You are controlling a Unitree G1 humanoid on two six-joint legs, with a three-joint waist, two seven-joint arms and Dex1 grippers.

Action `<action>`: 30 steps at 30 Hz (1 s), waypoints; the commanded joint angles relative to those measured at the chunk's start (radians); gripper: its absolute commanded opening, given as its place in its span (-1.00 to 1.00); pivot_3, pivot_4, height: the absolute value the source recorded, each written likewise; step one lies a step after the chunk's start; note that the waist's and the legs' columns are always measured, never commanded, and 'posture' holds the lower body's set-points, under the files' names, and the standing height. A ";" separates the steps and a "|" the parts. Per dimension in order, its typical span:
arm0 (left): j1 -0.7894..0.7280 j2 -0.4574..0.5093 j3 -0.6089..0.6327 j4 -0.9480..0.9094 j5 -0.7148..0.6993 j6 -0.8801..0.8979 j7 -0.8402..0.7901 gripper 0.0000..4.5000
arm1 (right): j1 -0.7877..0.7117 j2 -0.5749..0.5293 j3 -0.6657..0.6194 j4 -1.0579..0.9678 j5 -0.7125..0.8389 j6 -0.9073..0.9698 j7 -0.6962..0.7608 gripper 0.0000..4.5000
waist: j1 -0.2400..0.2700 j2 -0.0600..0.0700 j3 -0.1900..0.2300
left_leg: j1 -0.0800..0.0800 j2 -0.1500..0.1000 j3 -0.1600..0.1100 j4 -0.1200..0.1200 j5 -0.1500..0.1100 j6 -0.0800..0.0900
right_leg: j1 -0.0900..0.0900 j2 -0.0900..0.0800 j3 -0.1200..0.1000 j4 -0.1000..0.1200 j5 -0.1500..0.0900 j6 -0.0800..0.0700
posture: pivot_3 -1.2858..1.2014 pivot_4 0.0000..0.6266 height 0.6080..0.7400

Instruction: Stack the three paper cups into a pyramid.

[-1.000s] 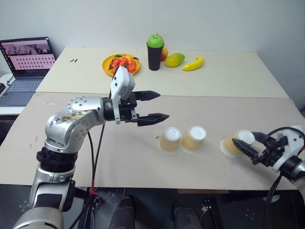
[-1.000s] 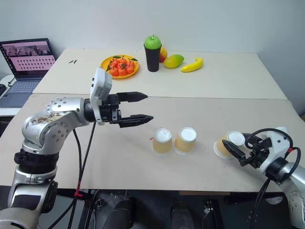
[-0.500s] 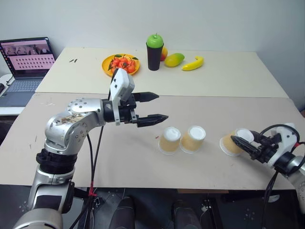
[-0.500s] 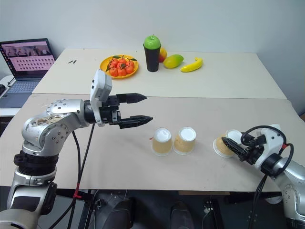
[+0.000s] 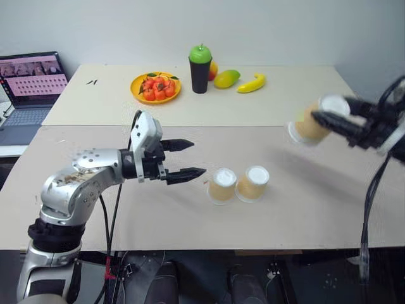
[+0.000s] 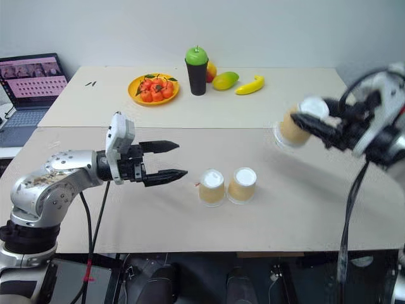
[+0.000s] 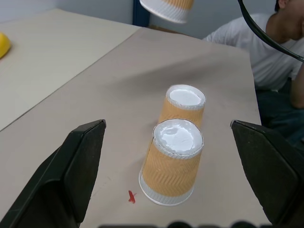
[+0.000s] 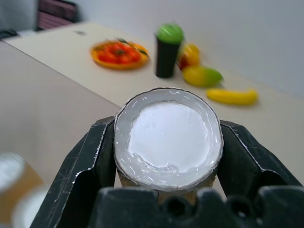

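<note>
Two of the three paper cups stand upside down, side by side and touching, near the centre of the near tabletop (image 5: 329, 215): the left cup (image 5: 222, 185) and the right cup (image 5: 252, 183), bases up. The third cup (image 5: 311, 123) is off the tabletop, up in the air at about 2 o'clock from the pair and well apart from them. The right gripper (image 5: 332, 115) carries it, jaws pinching the ribbed wall on both sides near the closed base; in the right wrist view the white base (image 8: 168, 135) faces the camera between the two black fingers (image 8: 80, 166). The cup lies tilted, its rim pointing away toward 9 o'clock. The left gripper (image 5: 186, 158) hovers above the tabletop at 9 o'clock of the pair, near but not touching, pointing toward them with jaws spread wide and nothing between them; the left wrist view frames both standing cups between its fingers (image 7: 71, 175). No cup sits on top of another. On the far tabletop at 12 o'clock: an orange plate of red fruit (image 5: 155, 87), a black cup with green top (image 5: 200, 60), a mango (image 5: 226, 78), a banana (image 5: 251, 83). A laptop (image 5: 28, 85) stands open at 10 o'clock. A person (image 7: 266, 47) sits beyond the tabletop's end.
</note>
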 commanded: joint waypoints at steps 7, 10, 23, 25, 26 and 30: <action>0.010 -0.053 -0.014 -0.049 0.003 -0.033 0.052 1.00 | -0.258 -0.020 0.273 -0.063 0.111 0.156 0.177 0.20 | 0.011 0.000 0.000 | -0.002 -0.002 0.001 0.000 0.000 0.000 | -0.002 0.000 0.003 -0.001 0.000 -0.001 | 0.03 -0.52 0.88; 0.017 -0.058 -0.017 -0.057 0.007 -0.038 0.061 1.00 | -0.229 -0.044 0.358 -0.076 0.018 0.096 0.235 0.20 | 0.011 0.000 0.000 | -0.002 -0.002 0.001 0.000 0.000 0.000 | -0.002 0.000 0.003 -0.001 0.000 0.000 | 0.03 -0.52 0.88; 0.029 -0.062 -0.033 -0.084 0.027 -0.050 0.091 1.00 | -0.180 0.005 0.429 -0.056 -0.132 -0.010 0.306 0.20 | 0.010 0.000 0.000 | -0.002 -0.002 0.001 0.000 0.000 0.000 | -0.002 0.000 0.003 0.000 0.000 0.000 | 0.03 -0.52 0.88; 0.027 -0.062 -0.033 -0.084 0.029 -0.051 0.092 1.00 | -0.184 0.013 0.428 -0.053 -0.141 -0.009 0.305 0.20 | 0.010 0.000 0.000 | -0.002 -0.002 0.001 0.000 0.000 0.000 | -0.002 0.000 0.003 0.000 0.000 0.000 | 0.03 -0.52 0.88; 0.027 -0.061 -0.033 -0.084 0.029 -0.052 0.093 1.00 | -0.186 0.017 0.427 -0.053 -0.145 -0.008 0.307 0.20 | 0.010 0.000 0.000 | -0.002 -0.002 0.001 0.000 0.000 0.000 | -0.002 0.000 0.003 0.000 0.000 0.000 | 0.03 -0.52 0.88; 0.023 -0.062 -0.036 -0.086 0.029 -0.050 0.096 1.00 | -0.188 0.035 0.427 -0.057 -0.157 -0.004 0.304 0.20 | 0.010 0.000 0.000 | -0.002 -0.002 0.001 0.000 0.000 0.000 | -0.002 0.000 0.003 0.000 0.000 0.000 | 0.03 -0.52 0.88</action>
